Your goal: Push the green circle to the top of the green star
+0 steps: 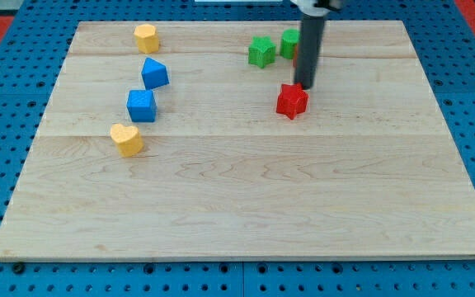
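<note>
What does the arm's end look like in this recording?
A straight, smooth, dark grey to black cylindrical rod, my tip at its lower end, blunt. It hangs from a pale grey-white mount cut off at the view's top. No cables, markings or tool jaws show.

On the wooden board (246, 214), far left, a yellow block (146, 38); nearer — two blue blocks (154, 73) (141, 106), then a yellow heart (126, 139). A red star (291, 101) sits right of centre.
</note>
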Motion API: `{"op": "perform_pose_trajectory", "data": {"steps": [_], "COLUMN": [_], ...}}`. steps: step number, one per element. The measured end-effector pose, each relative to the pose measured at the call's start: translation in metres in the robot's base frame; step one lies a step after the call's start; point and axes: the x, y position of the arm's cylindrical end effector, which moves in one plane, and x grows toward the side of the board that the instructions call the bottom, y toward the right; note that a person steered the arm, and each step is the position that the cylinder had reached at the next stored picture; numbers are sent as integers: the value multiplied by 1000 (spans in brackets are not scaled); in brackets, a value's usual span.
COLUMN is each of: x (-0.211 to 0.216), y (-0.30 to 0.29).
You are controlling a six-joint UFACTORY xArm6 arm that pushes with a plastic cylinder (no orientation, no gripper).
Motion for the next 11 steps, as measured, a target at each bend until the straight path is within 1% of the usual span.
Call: {"op": "perform_pose_trajectory", "data": {"steps": [1,2,3,4,5,6,7,8,9,10,11], "x": [-21,-44,-60,-70,-60,-75,-100,-107,-141,-154,-125], "y": [36,16,-25,-92,-45,27,15,-14,-19,-35,-105]}}
